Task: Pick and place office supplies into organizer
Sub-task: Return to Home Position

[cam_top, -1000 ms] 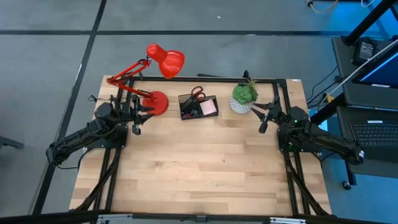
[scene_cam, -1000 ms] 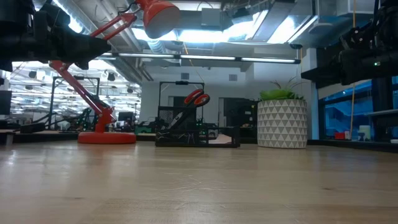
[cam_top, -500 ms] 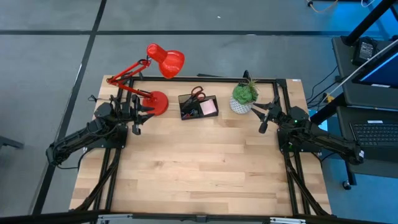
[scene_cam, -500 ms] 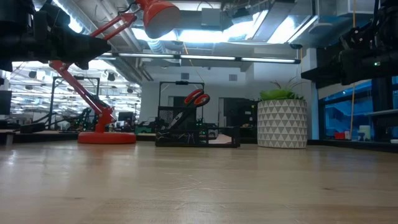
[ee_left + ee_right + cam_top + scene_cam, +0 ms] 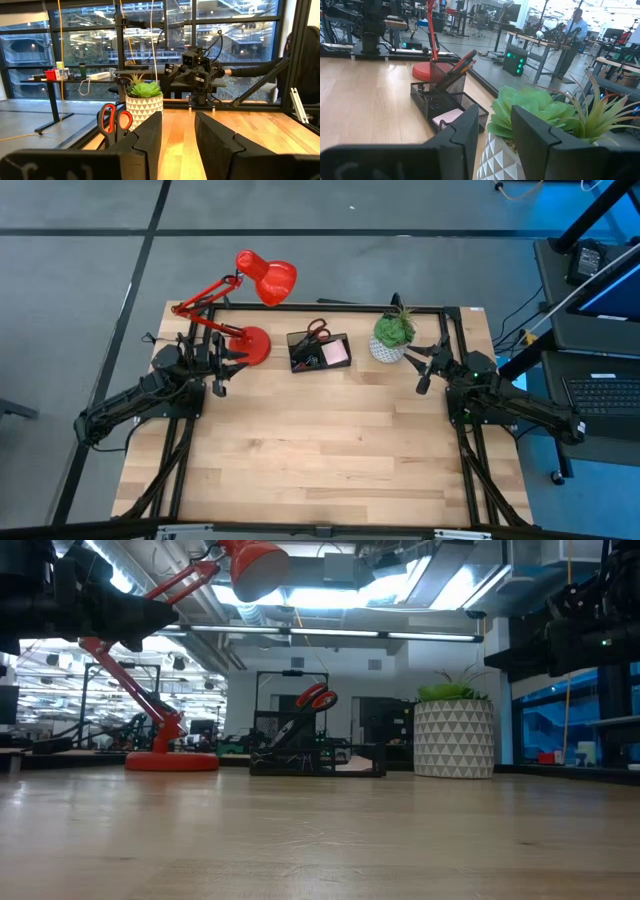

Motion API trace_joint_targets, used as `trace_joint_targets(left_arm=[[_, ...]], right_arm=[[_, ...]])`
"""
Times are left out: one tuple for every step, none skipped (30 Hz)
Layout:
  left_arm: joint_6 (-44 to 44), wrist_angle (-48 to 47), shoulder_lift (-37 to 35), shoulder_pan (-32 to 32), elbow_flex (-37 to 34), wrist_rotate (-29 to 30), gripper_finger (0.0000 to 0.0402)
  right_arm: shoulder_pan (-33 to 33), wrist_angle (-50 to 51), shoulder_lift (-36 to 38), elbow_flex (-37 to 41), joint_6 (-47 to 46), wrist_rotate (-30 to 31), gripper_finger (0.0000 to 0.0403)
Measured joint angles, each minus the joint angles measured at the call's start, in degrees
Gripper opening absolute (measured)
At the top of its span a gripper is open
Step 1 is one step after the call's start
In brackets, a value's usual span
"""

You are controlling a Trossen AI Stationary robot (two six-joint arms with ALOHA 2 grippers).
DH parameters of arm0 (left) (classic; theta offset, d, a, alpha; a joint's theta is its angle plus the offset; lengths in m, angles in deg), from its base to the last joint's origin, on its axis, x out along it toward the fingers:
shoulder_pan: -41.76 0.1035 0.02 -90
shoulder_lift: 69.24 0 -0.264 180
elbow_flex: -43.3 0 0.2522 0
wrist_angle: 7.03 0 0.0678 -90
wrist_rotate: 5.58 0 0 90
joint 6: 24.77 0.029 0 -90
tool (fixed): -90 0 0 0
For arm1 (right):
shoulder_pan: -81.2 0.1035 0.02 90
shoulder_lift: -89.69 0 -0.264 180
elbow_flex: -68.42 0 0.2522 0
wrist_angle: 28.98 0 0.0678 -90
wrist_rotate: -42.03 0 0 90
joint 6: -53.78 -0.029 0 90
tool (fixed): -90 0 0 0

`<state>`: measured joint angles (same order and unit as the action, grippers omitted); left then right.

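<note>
The black mesh organizer (image 5: 318, 351) stands at the table's far edge between the red lamp and the plant. Red-handled scissors (image 5: 316, 330) stand handles-up in its taller section (image 5: 443, 74), with pens and an orange pencil (image 5: 461, 62). A pink sticky-note pad (image 5: 336, 353) lies in a low compartment (image 5: 451, 116). My left gripper (image 5: 229, 365) is open and empty at the far left, above the table. My right gripper (image 5: 422, 367) is open and empty at the far right, beside the plant pot. Their fingers show in the wrist views (image 5: 177, 135) (image 5: 494, 131).
A red desk lamp (image 5: 250, 310) stands on its round base at the far left, close to my left gripper. A green plant in a white patterned pot (image 5: 392, 338) stands right of the organizer. A black frame runs along the table's far and side edges. People show in the room beyond.
</note>
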<state>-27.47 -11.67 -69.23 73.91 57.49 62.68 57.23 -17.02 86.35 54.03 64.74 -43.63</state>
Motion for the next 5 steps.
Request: trace_joint_targets(left_arm=[[0.0, 0.0, 0.0, 0.0, 0.0, 0.0, 0.0111], [0.0, 0.0, 0.0, 0.0, 0.0, 0.0, 0.0110], [0.0, 0.0, 0.0, 0.0, 0.0, 0.0, 0.0110], [0.0, 0.0, 0.0, 0.0, 0.0, 0.0, 0.0109], [0.0, 0.0, 0.0, 0.0, 0.0, 0.0, 0.0108]], right_arm=[[0.0, 0.0, 0.0, 0.0, 0.0, 0.0, 0.0118], [0.0, 0.0, 0.0, 0.0, 0.0, 0.0, 0.0118], [0.0, 0.0, 0.0, 0.0, 0.0, 0.0, 0.0118], [0.0, 0.0, 0.0, 0.0, 0.0, 0.0, 0.0118], [0.0, 0.0, 0.0, 0.0, 0.0, 0.0, 0.0118]])
